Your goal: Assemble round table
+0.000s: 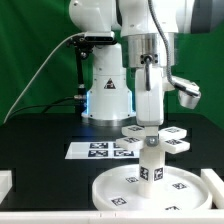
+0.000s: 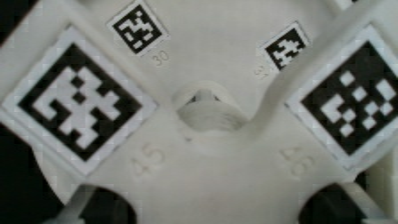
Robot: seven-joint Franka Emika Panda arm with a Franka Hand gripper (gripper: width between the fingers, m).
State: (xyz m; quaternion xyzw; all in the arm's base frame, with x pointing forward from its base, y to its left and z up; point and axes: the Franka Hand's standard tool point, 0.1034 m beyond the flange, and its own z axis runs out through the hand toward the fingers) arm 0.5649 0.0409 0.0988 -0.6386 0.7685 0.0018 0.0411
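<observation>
The large round disc [image 1: 120,192] lies flat at the front of the black table. The short thick leg [image 1: 150,168] stands upright on its middle. The cross-shaped foot piece [image 1: 158,138] sits level right over the leg's top; I cannot tell whether they touch. My gripper [image 1: 150,122] comes straight down onto the foot and is shut on it. In the wrist view the foot [image 2: 205,110] fills the picture, with its centre hub and tagged arms. The hub sits between my fingertips [image 2: 86,205], and my gripper [image 2: 217,208] is closed on it.
The marker board [image 1: 100,150] lies flat behind the disc, towards the exterior view's left. The arm's base [image 1: 108,95] stands behind it. White blocks sit at the table's front left [image 1: 6,186] and front right [image 1: 214,184] edges.
</observation>
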